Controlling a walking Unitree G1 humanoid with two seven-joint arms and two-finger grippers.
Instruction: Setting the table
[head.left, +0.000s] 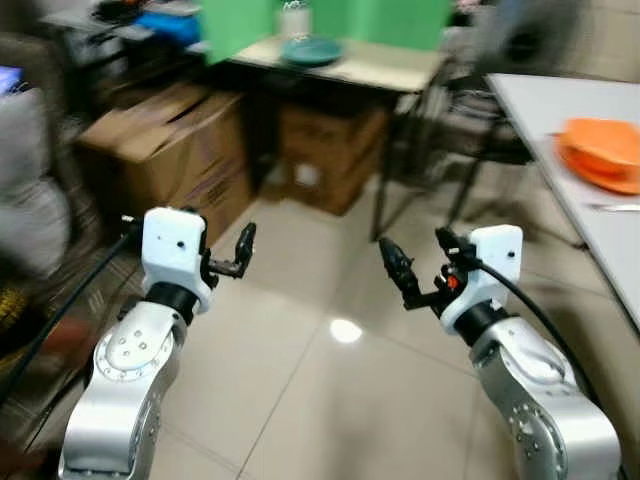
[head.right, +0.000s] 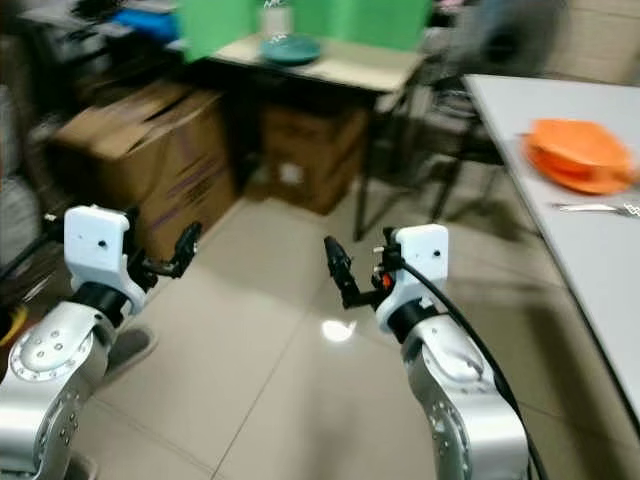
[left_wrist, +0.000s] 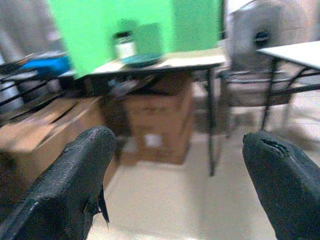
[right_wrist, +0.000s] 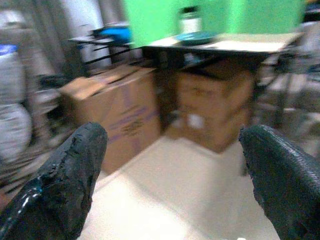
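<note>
The robot stands on bare tile with both arms raised before it, empty. The left claw (head.left: 243, 250) has its fingers spread wide – the wrist view shows a broad gap between the two black pads (left_wrist: 75, 175) – and the right claw (head.left: 415, 265) is spread the same way, holding nothing.

What it has to work with lies in two places. Ahead, well apart from both claws, a small table (head.left: 390, 65) carries a teal plate (head.left: 311, 51) with a jar (head.left: 293, 18) just behind it, a green screen at the back. Off to the right, a white table (head.left: 560, 110) holds an orange plate (head.left: 603, 153) and, nearer the robot, a fork (head.right: 598, 209) lying roughly across the table edge.

The teal plate sits straight in front, slightly left of centre, so neither arm is clearly favoured; the white table is plainly the right arm's side. I'd judge it must walk forward before any reach – everything is too far now
</note>
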